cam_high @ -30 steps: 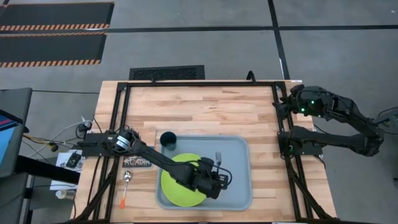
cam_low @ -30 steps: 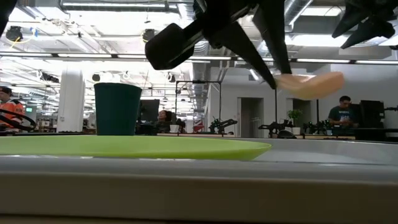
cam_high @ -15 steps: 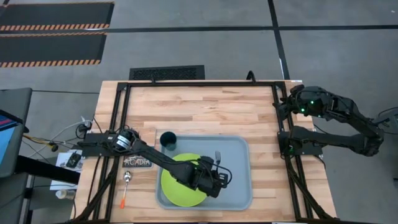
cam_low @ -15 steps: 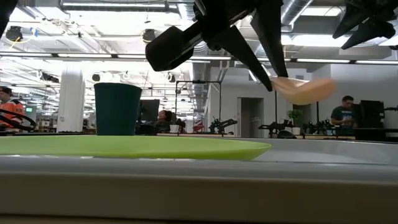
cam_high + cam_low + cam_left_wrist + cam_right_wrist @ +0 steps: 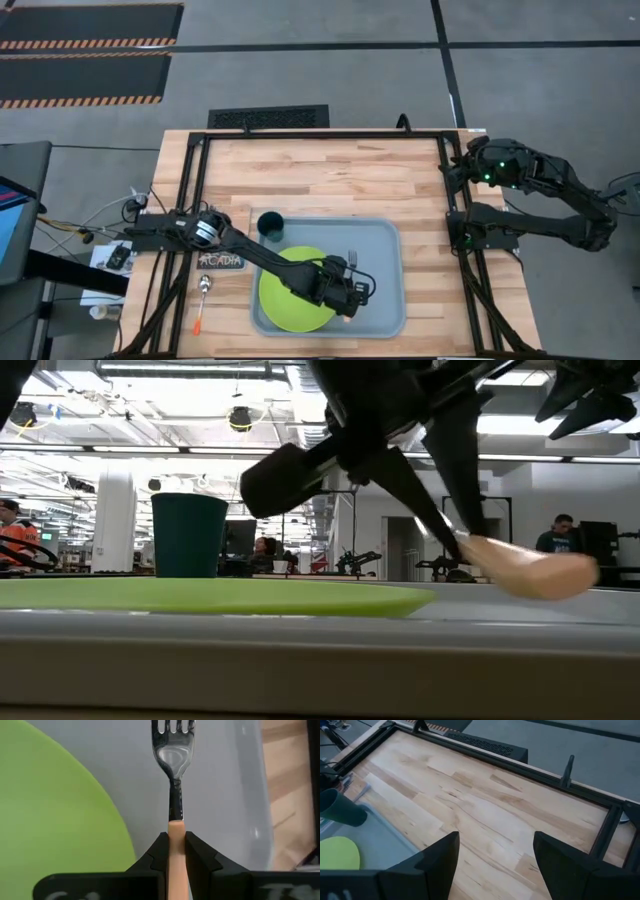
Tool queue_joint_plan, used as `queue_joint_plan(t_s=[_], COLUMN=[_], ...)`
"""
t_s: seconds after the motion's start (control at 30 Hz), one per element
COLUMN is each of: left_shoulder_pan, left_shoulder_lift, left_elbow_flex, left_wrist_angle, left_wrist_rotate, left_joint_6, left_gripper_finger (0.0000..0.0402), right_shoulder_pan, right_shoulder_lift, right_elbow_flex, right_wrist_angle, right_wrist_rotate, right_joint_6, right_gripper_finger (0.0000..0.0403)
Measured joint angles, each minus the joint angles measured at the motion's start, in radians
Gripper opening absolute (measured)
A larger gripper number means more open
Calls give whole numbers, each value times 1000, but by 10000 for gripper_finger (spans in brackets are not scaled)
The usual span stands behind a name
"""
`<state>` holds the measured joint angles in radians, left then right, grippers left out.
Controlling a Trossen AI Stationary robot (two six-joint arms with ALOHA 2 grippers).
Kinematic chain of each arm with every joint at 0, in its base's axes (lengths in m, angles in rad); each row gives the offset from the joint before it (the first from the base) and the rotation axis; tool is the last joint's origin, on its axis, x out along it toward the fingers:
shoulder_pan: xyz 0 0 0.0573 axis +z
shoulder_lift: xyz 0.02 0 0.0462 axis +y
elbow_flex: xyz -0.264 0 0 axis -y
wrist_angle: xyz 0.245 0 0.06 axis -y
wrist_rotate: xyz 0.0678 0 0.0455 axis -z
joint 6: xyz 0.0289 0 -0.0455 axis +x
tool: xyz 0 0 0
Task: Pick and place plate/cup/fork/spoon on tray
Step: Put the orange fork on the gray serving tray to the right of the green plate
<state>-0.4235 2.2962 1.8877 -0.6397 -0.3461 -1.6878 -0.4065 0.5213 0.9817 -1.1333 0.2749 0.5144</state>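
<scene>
My left gripper (image 5: 351, 280) is shut on the fork (image 5: 172, 750), low over the pale grey-blue tray (image 5: 385, 300), just right of the lime-green plate (image 5: 288, 298). The plate lies flat in the tray's left half. The dark teal cup (image 5: 269, 224) stands upright at the tray's far left corner. The spoon (image 5: 203, 298) lies on the table left of the tray. My right gripper (image 5: 495, 860) is open and empty, high at the table's far right. My left gripper pinches the fork's orange handle (image 5: 175, 831) between its two fingers, close to where the metal neck begins. The fork lies along the fingers, its tines (image 5: 172, 727) pointing toward the table's far edge over the tray floor. The handle's free end (image 5: 540, 572) sticks out behind the fingers. Whether the tines touch the tray, I cannot tell.
The ACADIA card (image 5: 220, 261) lies on the table just beyond the spoon, left of the tray. A black frame (image 5: 320, 135) runs around the table's edge. Bare tray floor (image 5: 385, 250) lies right of the plate. Bare wood (image 5: 330, 180) lies beyond the tray.
My left gripper has gone down toward the tray floor with the fork, and a little toward the table's near edge. In the low view the handle's end has dropped from well above the plate to about rim height. The fingers have stayed shut.
</scene>
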Motion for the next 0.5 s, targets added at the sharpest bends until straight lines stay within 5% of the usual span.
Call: queue_joint_plan(t_s=[0.5], left_shoulder_pan=[9], left_shoulder_lift=[60], left_elbow_flex=[0], left_wrist_angle=[67], left_wrist_rotate=[81], left_joint_6=[-12], left_gripper_finger=[21], right_shoulder_pan=[0], right_shoulder_lift=[0], right_elbow_flex=[0], right_wrist_angle=[-38], right_wrist_rotate=[25], right_joint_6=[-2], right_gripper_finger=[281])
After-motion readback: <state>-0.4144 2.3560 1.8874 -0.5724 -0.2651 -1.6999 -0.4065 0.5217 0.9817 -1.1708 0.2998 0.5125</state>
